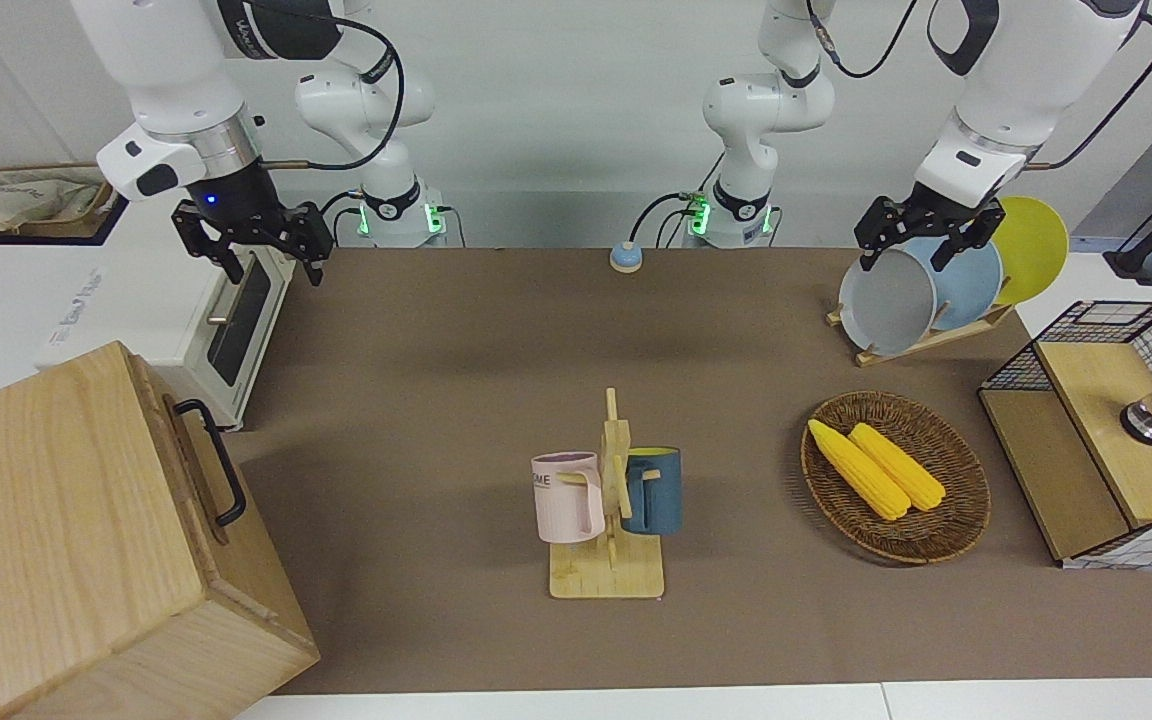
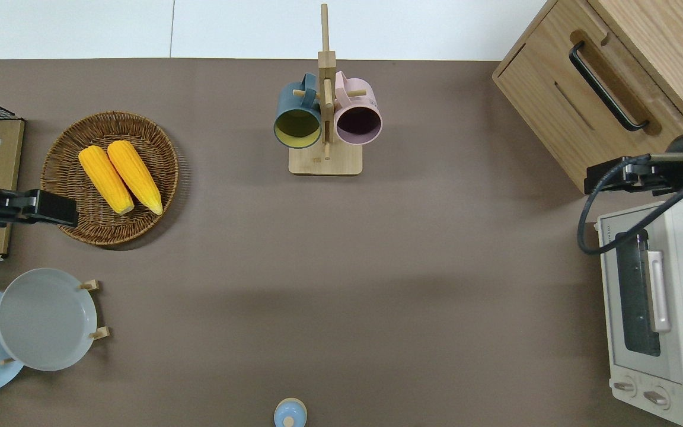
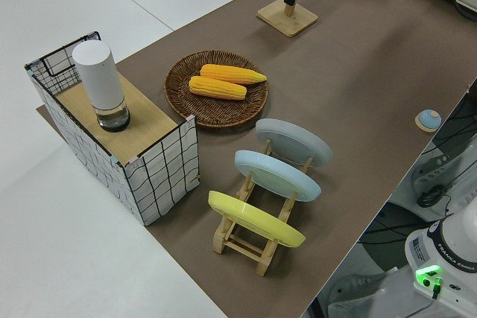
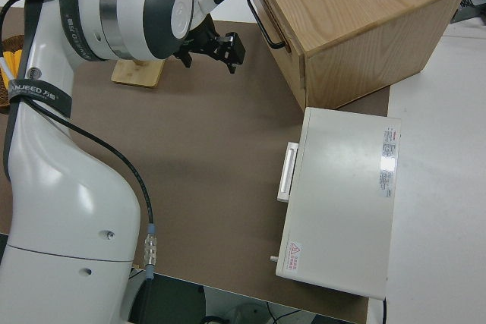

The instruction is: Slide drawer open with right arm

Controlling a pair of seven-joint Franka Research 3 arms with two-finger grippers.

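**Operator:** Where's the drawer, and what does it look like?

**Observer:** You'll find the drawer [image 2: 590, 104] in the light-wood cabinet [image 1: 66, 540] at the right arm's end of the table, farther from the robots than the toaster oven [image 2: 661, 314]. In the overhead view it sits at about three o'clock from the mug stand [image 2: 325, 112]. Its front is flat, grained wood with a slim black metal bar handle [image 2: 607, 86], and it looks pushed in, though you can't see the seam well enough to be sure.

**Operator:** And the right arm?

**Observer:** Your right gripper [image 1: 264, 250] hangs off a smooth white arm with a black wrist showing a small blue light. Overhead, it is in the air over the gap between the cabinet's near corner and the toaster oven, clear of the handle. The black fingers [image 1: 232, 262] point down and stand apart with nothing between them.

**Operator:** The other arm?

**Observer:** The left gripper [image 1: 921, 250] is parked, jaws apart as well.

**Operator:** Anything else on the brown mat?

**Observer:** A round woven basket [image 2: 69, 219] holding two yellow corn cobs [image 2: 120, 177], and glossy plates [image 3: 276, 176] upright in a wooden rack.
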